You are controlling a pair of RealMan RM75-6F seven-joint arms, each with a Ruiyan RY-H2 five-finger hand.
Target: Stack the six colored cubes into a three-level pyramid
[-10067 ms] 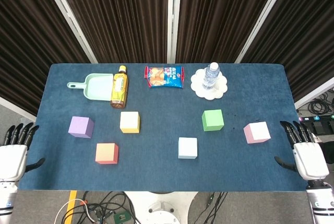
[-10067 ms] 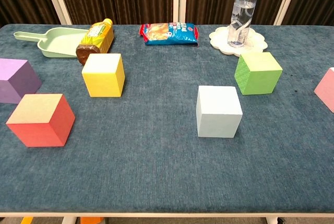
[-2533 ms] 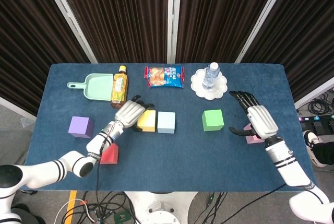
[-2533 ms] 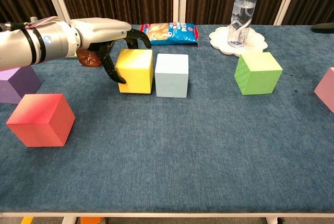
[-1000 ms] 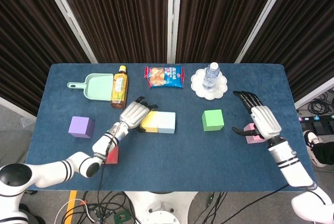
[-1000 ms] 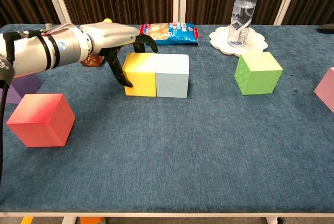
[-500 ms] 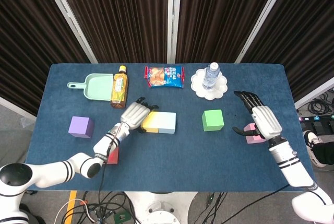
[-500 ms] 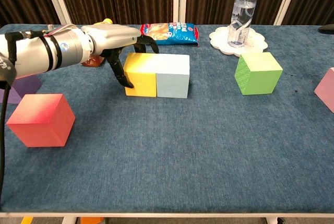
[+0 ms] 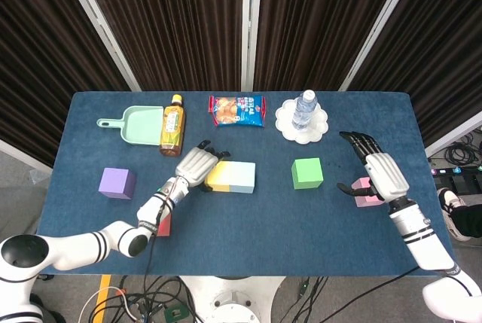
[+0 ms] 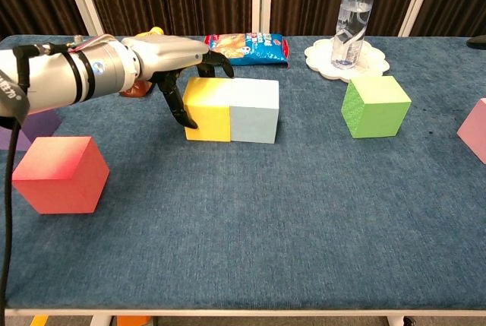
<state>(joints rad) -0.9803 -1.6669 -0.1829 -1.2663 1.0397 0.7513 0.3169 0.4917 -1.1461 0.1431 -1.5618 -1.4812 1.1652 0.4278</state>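
At frame centre, the left robot hand (image 10: 171, 56) grips the yellow foam cube (image 10: 207, 109), flush against the pale blue foam cube (image 10: 254, 110); the right robot hand (image 9: 379, 172) hovers, fingers spread, over the pink foam cube (image 9: 368, 193) at right.

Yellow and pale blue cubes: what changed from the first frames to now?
The pale blue cube moved from front centre back and left; the yellow cube was slid right until the two touch. The left robot hand came in and grips the yellow cube; the right robot hand came to hover over the pink cube. Green cube, red cube, purple cube and the back-row items stayed put.
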